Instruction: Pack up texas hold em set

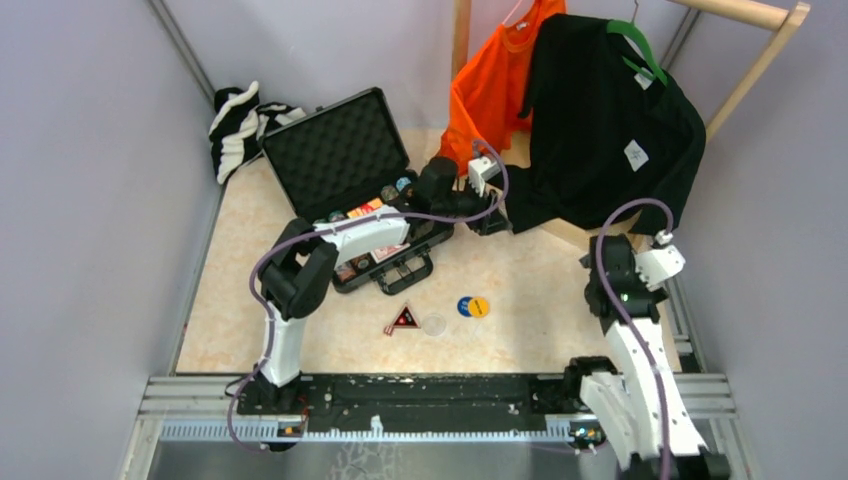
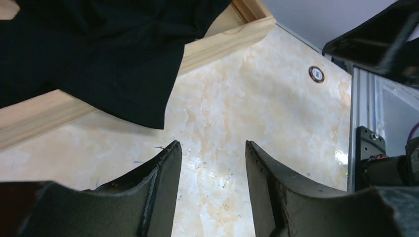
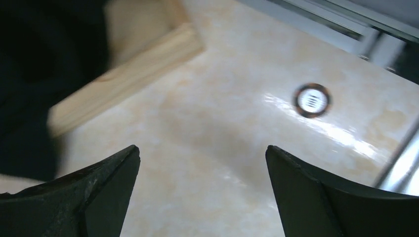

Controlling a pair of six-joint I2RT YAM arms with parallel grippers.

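The black briefcase lies open at the back left, foam lid up. Its base holds poker chips and a red card deck. A black-red triangle, a clear disc and a blue and yellow disc pair lie on the table in front of it. My left gripper reaches past the case's right side; in the left wrist view it is open and empty over bare table. My right gripper is at the right; in its wrist view it is open and empty.
A black shirt and an orange shirt hang on a wooden rack at the back right; its wooden base bar runs just ahead of the left gripper. A striped cloth lies at the back left. A round poker chip lies on the table.
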